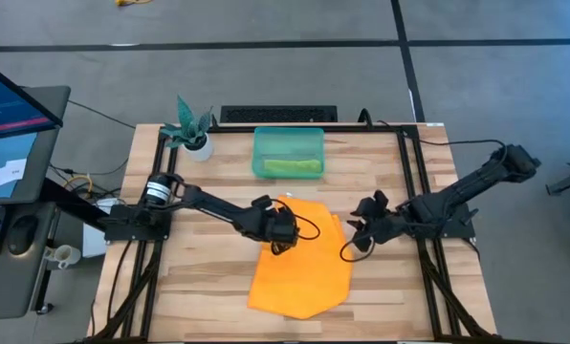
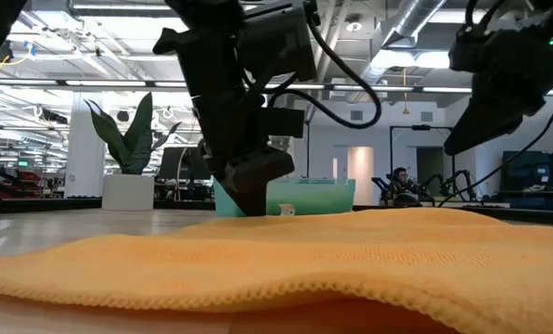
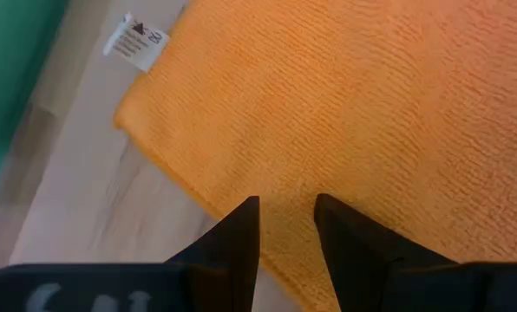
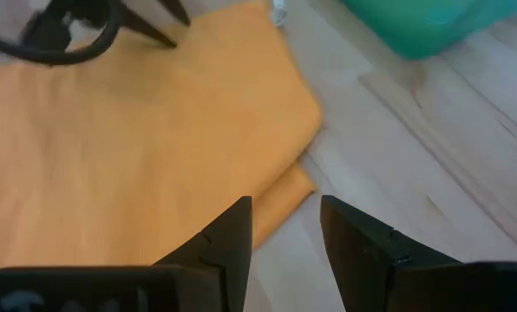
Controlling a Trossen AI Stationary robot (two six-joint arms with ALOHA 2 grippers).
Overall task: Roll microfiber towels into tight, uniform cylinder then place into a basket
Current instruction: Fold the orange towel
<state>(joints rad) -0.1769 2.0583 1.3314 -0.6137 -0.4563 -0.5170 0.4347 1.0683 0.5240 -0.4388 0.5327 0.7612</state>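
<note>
The orange towel point(image 1: 304, 256) lies spread on the table's middle, with a folded layer at its right edge point(image 4: 284, 195) and a white label point(image 3: 137, 42) at its far left corner. The teal basket point(image 1: 288, 139) stands behind it, holding a rolled lime green towel point(image 1: 293, 166). My left gripper point(image 3: 286, 217) is open by a narrow gap, low over the orange towel's left edge near that corner. My right gripper point(image 4: 284, 221) is open and held above the towel's right edge, clear of it in the low view point(image 2: 485, 111). My left gripper points down at the orange towel's left edge point(image 3: 241, 195), its fingers on either side of a strip of cloth. I cannot tell whether the fingertips touch the cloth.
A white pot with a teal plant point(image 1: 194, 134) stands at the far left corner of the table. A dark keyboard point(image 1: 278, 115) lies behind the basket. A desk with a monitor point(image 1: 17, 105) stands to the left of the table.
</note>
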